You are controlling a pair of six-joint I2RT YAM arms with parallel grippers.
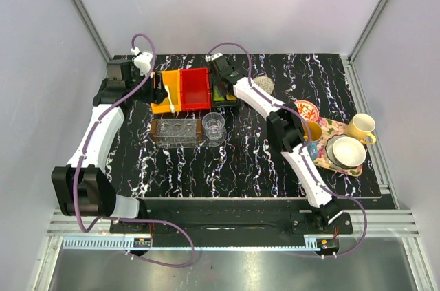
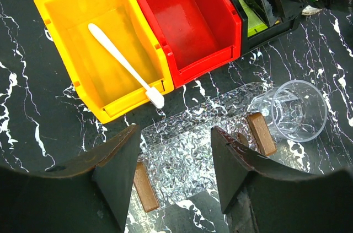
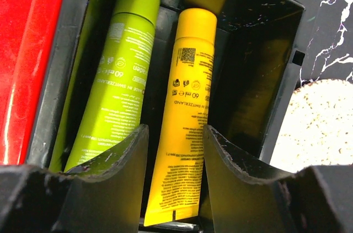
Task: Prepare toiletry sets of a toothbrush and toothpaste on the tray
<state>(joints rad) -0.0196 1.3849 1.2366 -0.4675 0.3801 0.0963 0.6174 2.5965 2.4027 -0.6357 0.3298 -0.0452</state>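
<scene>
A slim white toothbrush [image 2: 122, 63] lies slantwise in the yellow bin [image 2: 66, 18]. Two toothpaste tubes lie side by side in the black bin [image 3: 259, 51], one light green [image 3: 118, 73] and one yellow [image 3: 187, 106]. My right gripper [image 3: 175, 131] is down in that bin, open. Its jaws stand either side of the yellow tube, with a thin dark gap on the left. My left gripper [image 2: 174, 134] hangs open and empty above the yellow bin's left side. From above, the toothbrush [image 1: 167, 97] lies just beside my left gripper [image 1: 159, 91].
An empty red bin [image 2: 187, 18] sits between the yellow and black ones. A clear glass cup [image 2: 292, 112] stands at the tray's right end. A pale speckled round thing [image 3: 320, 117] lies beside the black bin. At the right, a floral tray [image 1: 357, 169] holds mugs and bowls.
</scene>
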